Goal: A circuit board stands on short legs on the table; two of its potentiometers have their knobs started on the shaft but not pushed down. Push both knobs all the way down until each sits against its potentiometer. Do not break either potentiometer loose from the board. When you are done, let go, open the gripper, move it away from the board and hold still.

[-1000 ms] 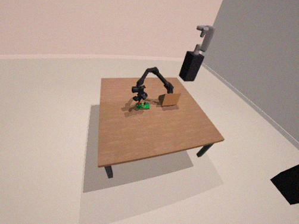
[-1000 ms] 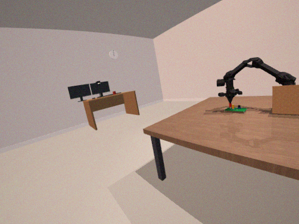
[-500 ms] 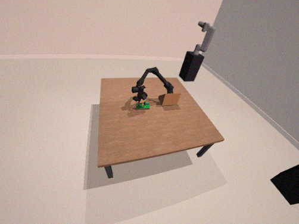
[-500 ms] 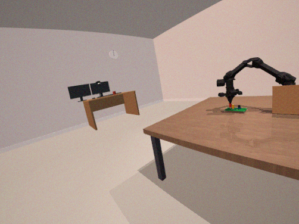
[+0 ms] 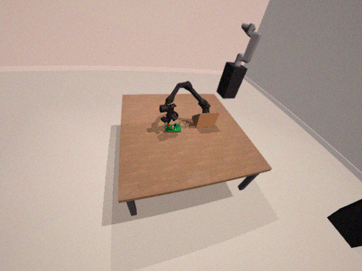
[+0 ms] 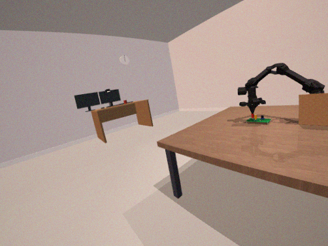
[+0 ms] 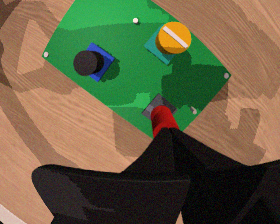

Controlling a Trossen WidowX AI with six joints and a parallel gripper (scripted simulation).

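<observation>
The green circuit board (image 5: 178, 129) (image 6: 264, 121) (image 7: 132, 65) stands on the table. A tall red knob (image 6: 252, 116) (image 7: 163, 118) rises over a dark grey potentiometer (image 7: 158, 100) near one board edge. My gripper (image 6: 252, 112) (image 7: 167, 134) is shut and empty, with its tips at the red knob's top; the exact contact is hidden. An orange knob (image 6: 255, 117) (image 7: 179, 31) with a white line stands over a teal potentiometer (image 7: 167, 57). A black knob (image 6: 262, 117) (image 7: 85, 63) stands over a blue potentiometer (image 7: 106, 60). The wrist view does not clearly show the gaps beneath the knobs.
A brown panel (image 5: 208, 120) (image 6: 313, 110) stands on the wooden table (image 5: 173, 169) (image 6: 222, 146) beside the arm's base. Small pale pins (image 7: 135, 20) (image 7: 226, 76) show on the board. A desk with monitors (image 6: 87, 100) stands far away.
</observation>
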